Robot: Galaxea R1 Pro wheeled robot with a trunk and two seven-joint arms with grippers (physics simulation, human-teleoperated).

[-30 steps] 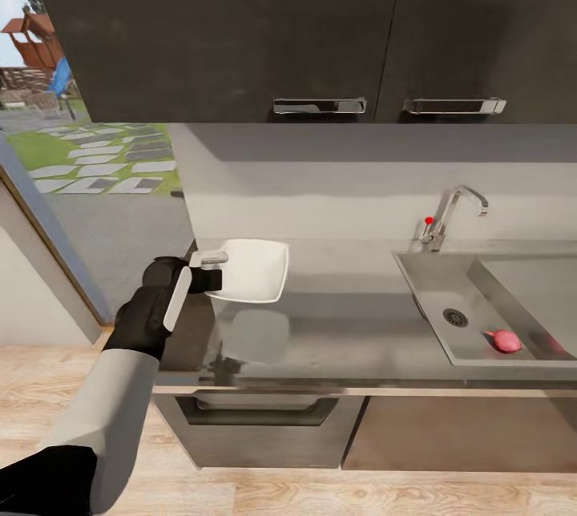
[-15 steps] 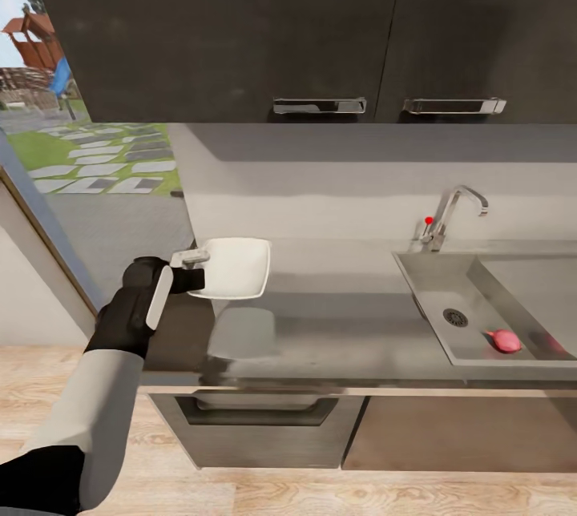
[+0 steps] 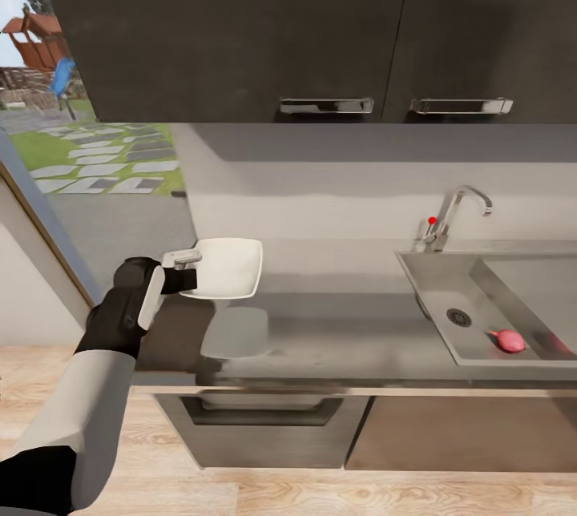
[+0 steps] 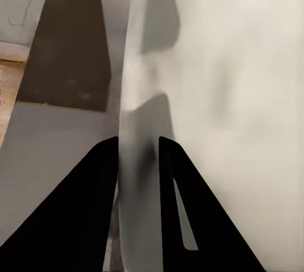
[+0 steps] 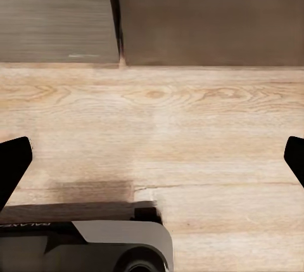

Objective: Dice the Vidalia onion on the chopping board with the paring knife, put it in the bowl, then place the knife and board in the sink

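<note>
The white bowl [image 3: 230, 267] hangs a little above the left end of the grey countertop [image 3: 344, 336], casting a shadow below it. My left gripper [image 3: 187, 268] is shut on its left rim. In the left wrist view, the two black fingers [image 4: 95, 208] pinch the bowl's edge [image 4: 221, 94]. The pinkish Vidalia onion [image 3: 508, 340] lies in the steel sink [image 3: 473, 292] at the right, near the drain. My right gripper [image 5: 155, 158] is open, pointing down at the wooden floor. The chopping board and paring knife are out of view.
A chrome faucet [image 3: 453, 217] with a red knob stands behind the sink. Dark upper cabinets [image 3: 320, 27] hang over the counter. A glass door [image 3: 48, 179] is to the left. A drawer [image 3: 264, 412] sits under the counter. The robot's base [image 5: 95, 246] shows above the floor.
My left arm has carried the bowl leftward along the counter. The head view has shifted slightly, so the sink appears a bit further right.
</note>
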